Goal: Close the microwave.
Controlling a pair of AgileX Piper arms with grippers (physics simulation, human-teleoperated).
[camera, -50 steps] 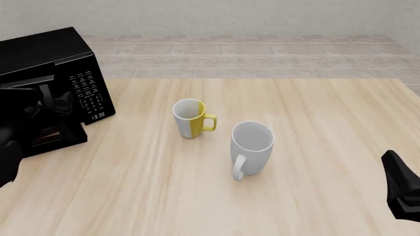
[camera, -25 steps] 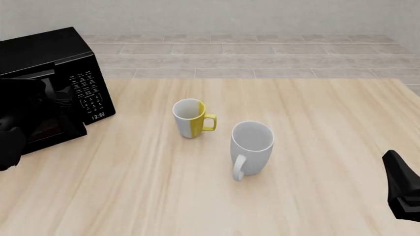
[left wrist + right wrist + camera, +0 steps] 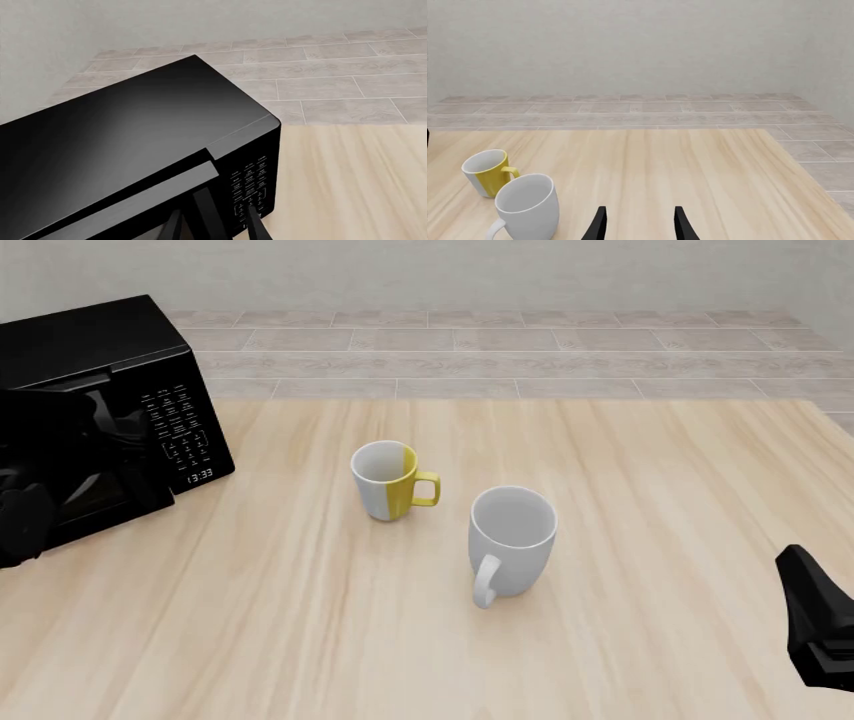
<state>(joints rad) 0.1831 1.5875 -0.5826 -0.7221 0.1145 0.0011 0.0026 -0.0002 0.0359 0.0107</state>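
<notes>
**Q:** Where does the microwave [image 3: 114, 370] stand, and how does the left arm meet it?

**A:** At the table's [image 3: 641, 500] far-left corner, its long axis running mostly left to right, at a slant, keypad face turned toward the table's middle and near side. The left gripper [image 3: 213, 222] reaches in low from the left edge, fingers spread, resting against the black door [image 3: 67, 475]; nothing is pinched between them.

**Q:** What has changed in the last second?

**A:** The door, swung well out a second ago, now sits much nearer the body, with a narrow gap still showing along its top edge in the left wrist view. The arm has followed it inward.

**Q:** And beyond it?

**A:** A yellow-and-white mug [image 3: 388, 480] stands near the table's centre, a white mug [image 3: 510, 540] just beside it toward the near edge. The right gripper [image 3: 637, 225] hangs at the near-right corner, fingers parted and empty, unmoved.
</notes>
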